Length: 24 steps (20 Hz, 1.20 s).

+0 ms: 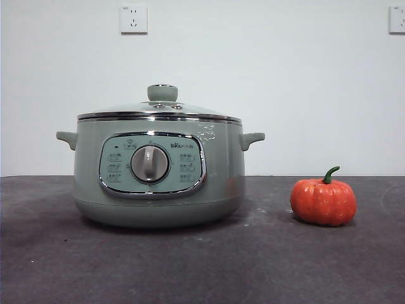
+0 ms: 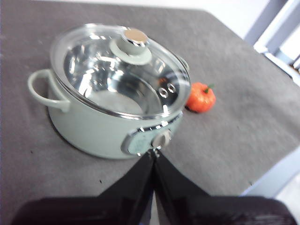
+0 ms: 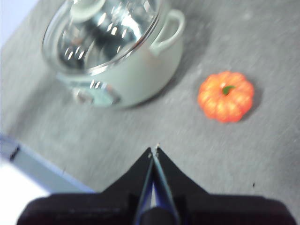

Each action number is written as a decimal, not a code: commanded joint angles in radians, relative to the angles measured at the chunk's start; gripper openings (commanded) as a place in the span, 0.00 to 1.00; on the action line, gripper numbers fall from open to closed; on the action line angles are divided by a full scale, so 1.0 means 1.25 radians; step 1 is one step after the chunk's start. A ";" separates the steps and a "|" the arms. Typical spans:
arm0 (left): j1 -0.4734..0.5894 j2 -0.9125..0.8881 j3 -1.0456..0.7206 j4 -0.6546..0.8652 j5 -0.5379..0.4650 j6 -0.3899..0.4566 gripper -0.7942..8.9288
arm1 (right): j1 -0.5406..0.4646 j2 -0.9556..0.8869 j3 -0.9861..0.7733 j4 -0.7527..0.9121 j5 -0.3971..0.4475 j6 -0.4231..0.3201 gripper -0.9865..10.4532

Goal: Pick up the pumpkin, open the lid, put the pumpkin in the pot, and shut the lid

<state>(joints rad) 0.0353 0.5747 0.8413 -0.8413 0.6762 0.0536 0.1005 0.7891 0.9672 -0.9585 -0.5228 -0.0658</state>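
Currently pumpkin (image 3: 226, 96) on table, apart from closed right gripper (image 3: 154, 150).

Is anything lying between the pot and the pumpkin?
No. Front view shows only bare dark table between the pot and the pumpkin.

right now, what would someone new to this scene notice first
The big sage-green electric pot dominates the grey table, its glass lid seated on top with the knob up. Beside it, apart from it on the side of one handle, sits a small orange pumpkin. Both end effectors, left and right, are shut and hold nothing.
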 commanded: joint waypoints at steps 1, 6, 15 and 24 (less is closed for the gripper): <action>-0.008 0.009 0.022 -0.030 0.006 0.060 0.07 | 0.019 0.001 0.014 -0.018 -0.001 -0.033 0.08; -0.009 0.011 0.025 -0.029 0.003 0.059 0.41 | 0.027 0.001 0.014 -0.013 0.000 -0.029 0.28; -0.009 0.011 0.025 -0.028 0.004 0.059 0.83 | 0.027 0.003 0.014 -0.009 0.000 -0.002 0.72; -0.009 0.011 0.025 -0.004 0.005 0.040 0.83 | 0.054 0.152 0.014 0.105 0.120 -0.002 0.72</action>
<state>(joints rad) 0.0269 0.5900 0.8715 -0.8577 0.6765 0.1112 0.1654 0.9737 0.9844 -0.8303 -0.3740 -0.0708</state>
